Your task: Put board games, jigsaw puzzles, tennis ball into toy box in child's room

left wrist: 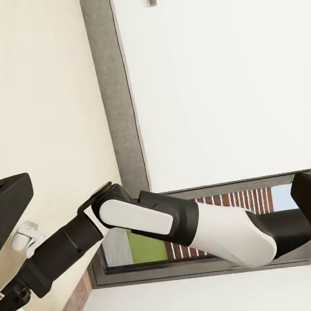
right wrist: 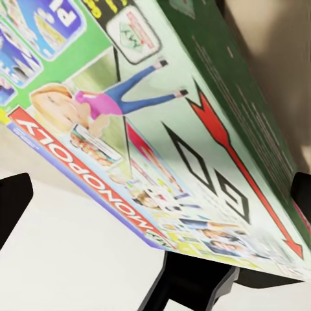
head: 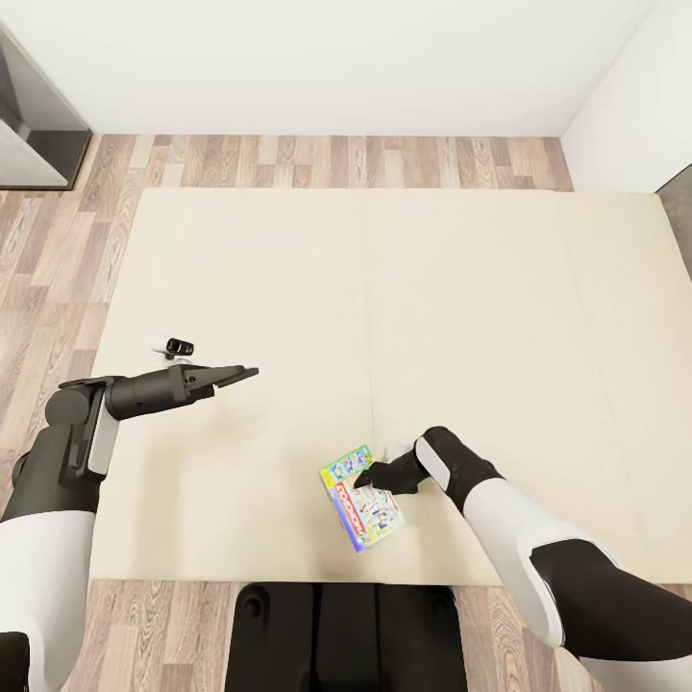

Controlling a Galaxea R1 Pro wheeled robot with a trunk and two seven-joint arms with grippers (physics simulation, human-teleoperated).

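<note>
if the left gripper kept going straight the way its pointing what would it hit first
Probably nothing soon. The left gripper points across the bed, toward the right arm. The way looks free that far, though its height over the mattress is unclear.

Even, bright, diffuse lighting is observed throughout; soft shadows are cast on the bed (head: 288, 288); slight softness is noted.
</note>
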